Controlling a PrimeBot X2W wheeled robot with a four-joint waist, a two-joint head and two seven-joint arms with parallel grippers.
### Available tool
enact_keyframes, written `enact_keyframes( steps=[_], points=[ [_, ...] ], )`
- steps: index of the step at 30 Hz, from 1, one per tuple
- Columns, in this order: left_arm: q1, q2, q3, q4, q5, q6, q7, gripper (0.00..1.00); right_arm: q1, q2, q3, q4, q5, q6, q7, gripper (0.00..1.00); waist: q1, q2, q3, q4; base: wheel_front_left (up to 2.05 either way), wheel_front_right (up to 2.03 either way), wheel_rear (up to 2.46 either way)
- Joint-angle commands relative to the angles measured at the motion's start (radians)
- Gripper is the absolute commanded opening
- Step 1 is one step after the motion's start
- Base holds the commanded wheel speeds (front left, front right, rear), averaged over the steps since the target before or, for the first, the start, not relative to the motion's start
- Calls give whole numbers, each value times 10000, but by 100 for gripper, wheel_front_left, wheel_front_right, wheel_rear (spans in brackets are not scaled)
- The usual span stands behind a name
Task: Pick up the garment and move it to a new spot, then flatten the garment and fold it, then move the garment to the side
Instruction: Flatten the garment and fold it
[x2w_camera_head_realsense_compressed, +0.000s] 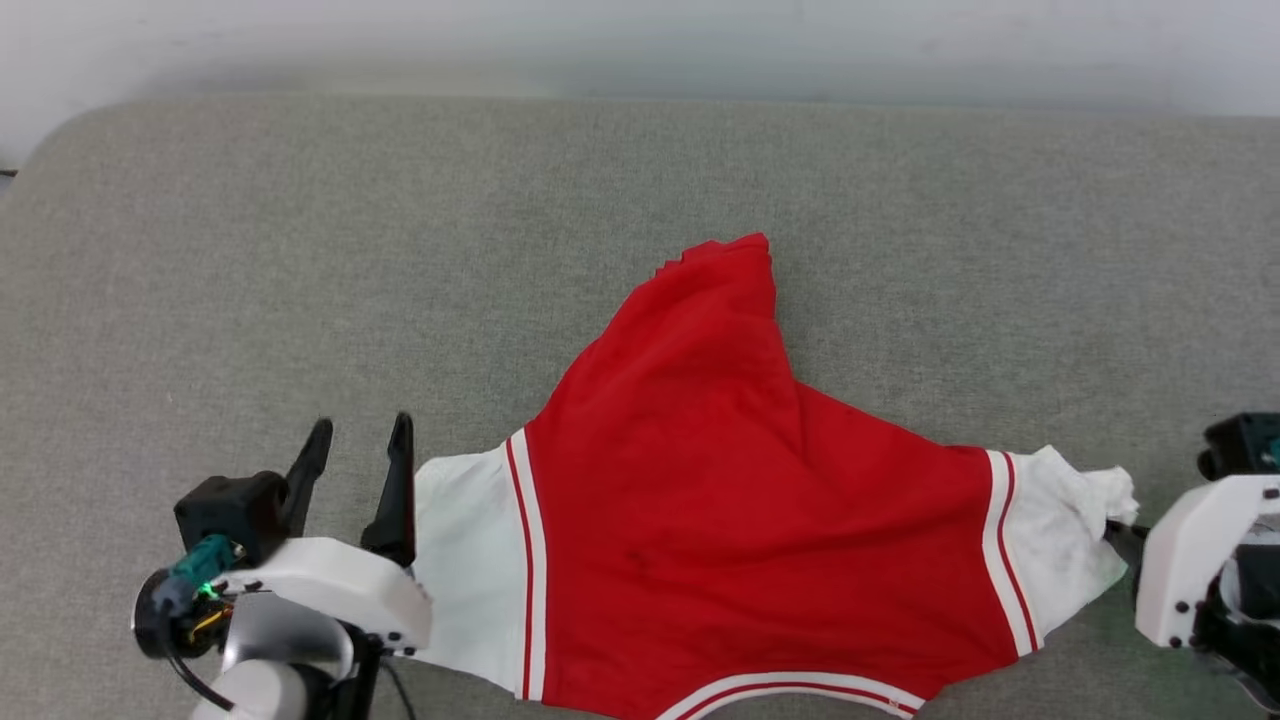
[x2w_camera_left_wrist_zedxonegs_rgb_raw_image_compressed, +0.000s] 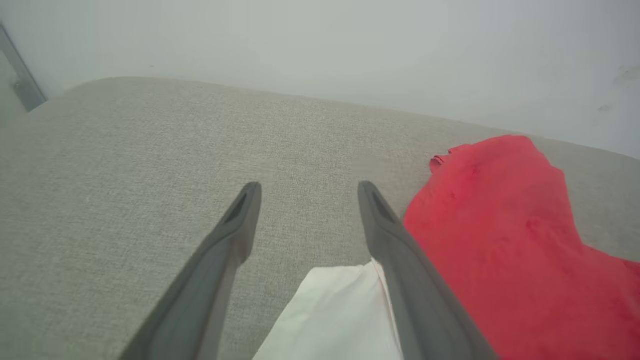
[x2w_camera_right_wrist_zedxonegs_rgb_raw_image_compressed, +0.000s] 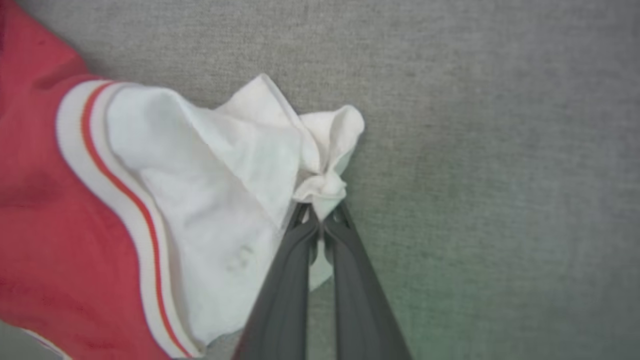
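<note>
our right claw (x2w_camera_right_wrist_zedxonegs_rgb_raw_image_compressed: 320, 216) pinches one sleeve of the red-and-white jersey shirt (x2w_camera_head_realsense_compressed: 700, 480); our wide left claw (x2w_camera_head_realsense_compressed: 362, 424) should grip the other sleeve.

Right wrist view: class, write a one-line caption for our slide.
Right claw pinches the bunched white sleeve of the red shirt on grey fabric.

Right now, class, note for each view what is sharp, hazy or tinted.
Head view: evenly lit, the shirt crisp; left wrist view: hazy and washed out, the left gripper soft-edged; right wrist view: slightly blurred, a green tint on the cushion beside the right gripper.
</note>
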Motion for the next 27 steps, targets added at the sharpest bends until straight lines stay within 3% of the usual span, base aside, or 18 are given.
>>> enact_keyframes(
  steps=[1,3,4,8,14,20,27],
  points=[
    [139,186,81,40,-202,-81,419,100,246,-47,-237,-62,-146,-17,-79,0,-1,0,-241,-70,0,0,0],
    [213,331,104,32,-402,-153,839,100,298,4,-389,-183,-233,-17,-140,0,-1,0,-341,-101,0,0,0],
    [410,617,196,-48,-878,-307,1734,100,470,192,-682,-459,-380,-16,-177,0,-1,0,-547,-189,0,0,0],
    [968,1321,401,-432,-1871,-575,3519,100,988,503,-1132,-1027,-686,-16,-36,0,-1,0,-883,-369,0,0,0],
    [1839,2059,566,-894,-2888,-503,5478,100,1685,1106,-1479,-1745,-964,-14,246,0,-1,0,-1127,-587,0,0,0],
    [2040,2082,406,-679,-3223,-367,6178,100,1873,1504,-1502,-2187,-1061,-14,389,0,-1,0,-1027,-764,0,0,0],
    [1311,1862,82,595,-3180,-481,6380,100,1701,1738,-1344,-2494,-1108,-13,458,0,-1,0,-533,-1024,0,0,0]
  ],
)
